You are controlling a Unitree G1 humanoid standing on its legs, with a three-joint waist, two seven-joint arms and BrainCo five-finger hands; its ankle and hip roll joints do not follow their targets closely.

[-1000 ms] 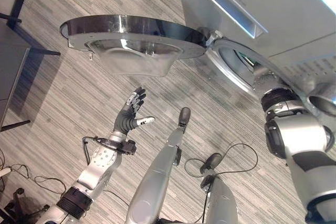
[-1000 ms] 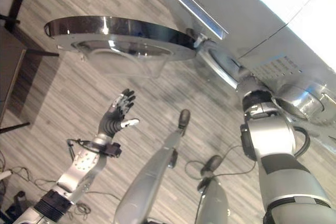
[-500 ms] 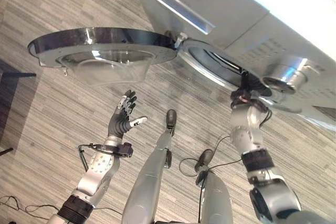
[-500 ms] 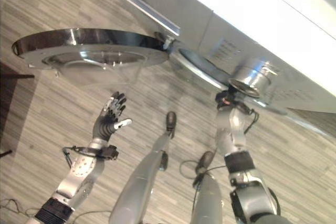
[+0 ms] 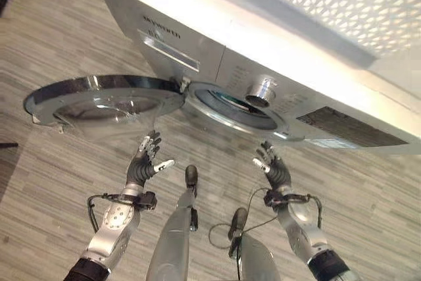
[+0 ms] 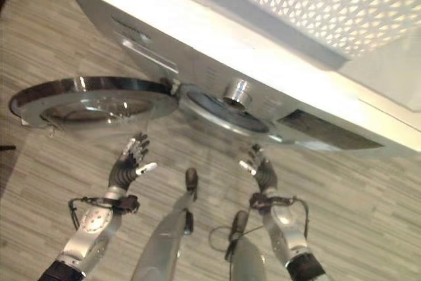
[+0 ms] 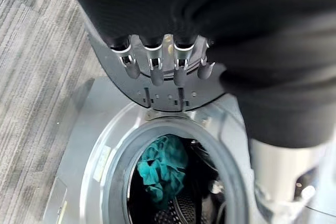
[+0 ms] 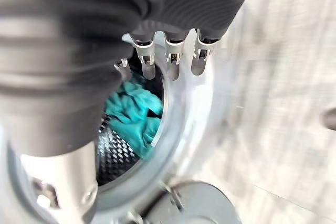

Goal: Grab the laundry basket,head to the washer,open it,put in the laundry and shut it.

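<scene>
Washer [image 5: 217, 37] door [image 5: 99, 100] swung full open — lies out flat to robot's left, hinged at the left edge of the drum opening [image 5: 237, 106]. Teal laundry [image 7: 160, 169] already inside the drum; also seen in rt wrist view [image 8: 134, 116], bunched low by the rim. So load step looks done; shutting the door is what's left, by my read.

Key relation: door disc hangs directly ahead of and above the left robot hand [image 5: 146, 162], near but apart — no contact seen. Door's free edge sits at far left, well apart from the hinge; its face runs left-right, seen at a slant in head views. Left robot hand is clearly the nearer one; it sits nearer the hinge end than the free edge.

Right robot hand [image 5: 273, 168] is raised in front of the opening, just below its rim, not touching. Nothing held.

Both robot hands: fingers straight, lightly spread, thumbs out to the side, empty.

Judgement: closing push should come from the left arm, sweeping the door rightward abt the hinge toward the opening. Rt robot hand is in the swing path — prob needs to clear first. Basket is on top of the washer.
</scene>
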